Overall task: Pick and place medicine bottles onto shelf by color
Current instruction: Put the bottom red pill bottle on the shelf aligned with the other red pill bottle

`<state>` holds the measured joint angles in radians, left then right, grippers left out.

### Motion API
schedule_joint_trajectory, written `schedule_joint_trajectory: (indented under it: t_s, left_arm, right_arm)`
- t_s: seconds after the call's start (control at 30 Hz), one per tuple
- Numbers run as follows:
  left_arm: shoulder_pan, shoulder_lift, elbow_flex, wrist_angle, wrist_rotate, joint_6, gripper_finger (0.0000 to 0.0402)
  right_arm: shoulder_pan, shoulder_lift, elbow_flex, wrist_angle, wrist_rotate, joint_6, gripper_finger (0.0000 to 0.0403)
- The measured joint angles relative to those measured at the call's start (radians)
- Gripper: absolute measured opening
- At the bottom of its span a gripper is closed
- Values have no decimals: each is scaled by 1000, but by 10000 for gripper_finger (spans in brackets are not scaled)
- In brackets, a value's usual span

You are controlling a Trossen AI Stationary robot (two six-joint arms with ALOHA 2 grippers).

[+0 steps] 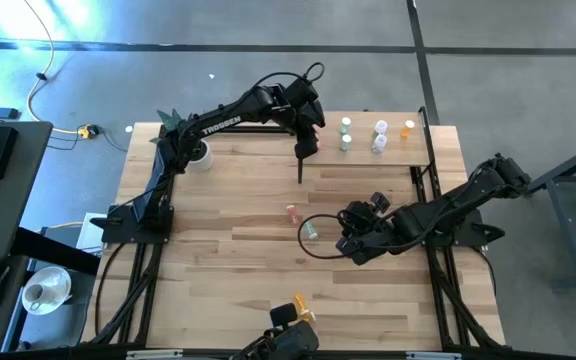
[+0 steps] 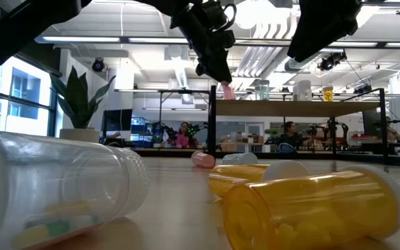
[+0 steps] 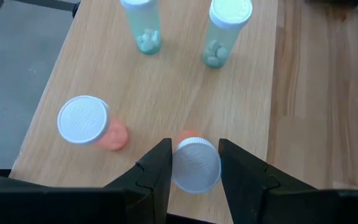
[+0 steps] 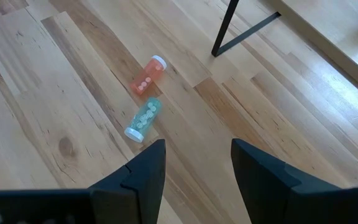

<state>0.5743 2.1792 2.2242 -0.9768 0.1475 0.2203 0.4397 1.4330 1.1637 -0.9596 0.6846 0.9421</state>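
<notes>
Two arms: both dark, both over the plank tabletop.
Left gripper: clenched on a small red-bodied bottle with a white cap, held above the light-wood shelf board on a thin black frame; the cap hides most of the bottle's body.
Shelf contents: one red white-capped bottle stands near the held one; two green white-capped bottles stand farther along; the clear and orange bottles at the far end show only in the high and low views, small.
Right gripper: fingers spread, holding nothing, hovering above the tabletop.
Loose on the table: a red bottle and a green bottle lie on their sides, just beside each other.
Near the low camera: a clear bottle and two orange bottles lie toppled, partly cut off.
</notes>
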Motion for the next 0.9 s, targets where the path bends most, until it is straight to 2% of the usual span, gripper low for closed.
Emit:
schedule_joint_trajectory:
  t_s: [0.77,0.9]
  left_arm:
    - [0,0,-1,12,-28,-8,109]
    - [0,0,-1,16,-28,-8,123]
  right_arm:
    - [0,0,0,0,0,0,172]
    - [0,0,0,0,0,0,172]
